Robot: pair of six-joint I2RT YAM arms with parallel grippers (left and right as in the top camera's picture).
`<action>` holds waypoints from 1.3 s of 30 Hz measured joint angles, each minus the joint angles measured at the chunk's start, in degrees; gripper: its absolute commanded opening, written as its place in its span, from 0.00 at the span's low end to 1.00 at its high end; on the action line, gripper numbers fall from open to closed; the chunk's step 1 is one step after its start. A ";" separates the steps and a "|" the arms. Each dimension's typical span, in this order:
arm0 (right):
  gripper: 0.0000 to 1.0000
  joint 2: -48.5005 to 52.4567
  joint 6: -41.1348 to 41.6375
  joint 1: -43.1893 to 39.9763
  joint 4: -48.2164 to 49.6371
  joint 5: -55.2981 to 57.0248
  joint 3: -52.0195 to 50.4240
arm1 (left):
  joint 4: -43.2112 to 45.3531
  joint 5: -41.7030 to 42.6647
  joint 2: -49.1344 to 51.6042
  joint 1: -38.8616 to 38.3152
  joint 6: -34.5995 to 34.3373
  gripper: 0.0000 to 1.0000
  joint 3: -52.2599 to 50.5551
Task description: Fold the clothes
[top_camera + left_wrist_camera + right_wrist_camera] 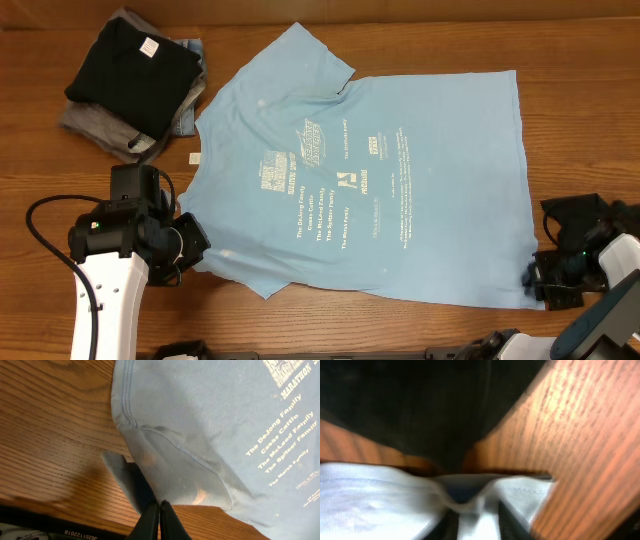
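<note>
Overhead, far left: a stack of folded clothes (130, 85) sits on the table (580, 60). The top piece is black, with grey pieces under it. The stack is near the shirt's neck edge but not touching it.

Below the stack, the left end effector (192, 243) sits at the edge of the T-shirt (400, 150), on the sleeve nearest that arm.

The T-shirt is light blue and spread flat across mid-table, pale print facing up. Its neck points left and its hem right. One sleeve points to the far edge. There is a small white tag (195, 157) at the neck edge.

From overhead, the arm's dark body covers the grip itself. The left wrist view shows it:
- The fingers (170, 525) are pressed together with no gap.
- The sleeve cloth runs down to their tips and is raised off the wood, with a shadow under it.
- I read this as clamped on the sleeve.
- The sleeve seam stitching and part of the print also show here.

Overhead, far right: the right end effector (532, 278) is at the hem corner nearest that arm. Only dark housing against the cloth edge is visible.

The right wrist view is blurred, but it shows more:
- A bunch of pale cloth is between two dark fingers (510, 527), which are still closing on the hem.
- Wood grain shows to the right.
- A dark mass across the top is too blurred to identify.
</note>
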 measured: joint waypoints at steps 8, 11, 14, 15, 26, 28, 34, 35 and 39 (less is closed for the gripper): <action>0.04 1.11 -3.48 -0.11 -8.24 -0.09 2.40 | 0.31 0.00 0.00 0.00 0.00 0.04 0.00; 0.04 0.72 -5.64 -0.04 -10.99 -2.99 5.77 | 0.35 0.00 0.00 0.00 0.00 0.04 0.00; 0.04 -1.49 -7.08 0.68 -14.23 -5.77 8.66 | 0.22 0.00 0.00 0.00 0.00 0.04 0.00; 0.04 -2.38 -7.30 0.90 -15.08 -6.27 9.22 | 0.17 0.02 0.00 0.00 0.00 0.04 0.00; 0.04 -9.44 -10.03 3.26 -20.61 -16.44 17.27 | 1.62 -1.25 0.00 0.00 -0.04 0.04 7.17; 0.04 -9.44 -9.81 3.28 -18.67 -18.38 17.64 | 3.74 -2.47 -0.02 0.00 -0.09 0.04 8.61; 0.04 -9.44 -5.79 3.28 -10.69 -23.19 17.66 | 10.25 -3.69 0.39 0.00 -0.26 0.04 9.16; 0.04 -9.44 -4.66 3.34 -9.40 -23.89 17.66 | 10.91 -3.72 0.81 0.00 -0.26 0.04 9.25; 0.04 -9.22 -0.24 4.52 -4.22 -25.57 17.70 | 14.21 -3.78 4.28 0.00 -0.28 0.04 9.31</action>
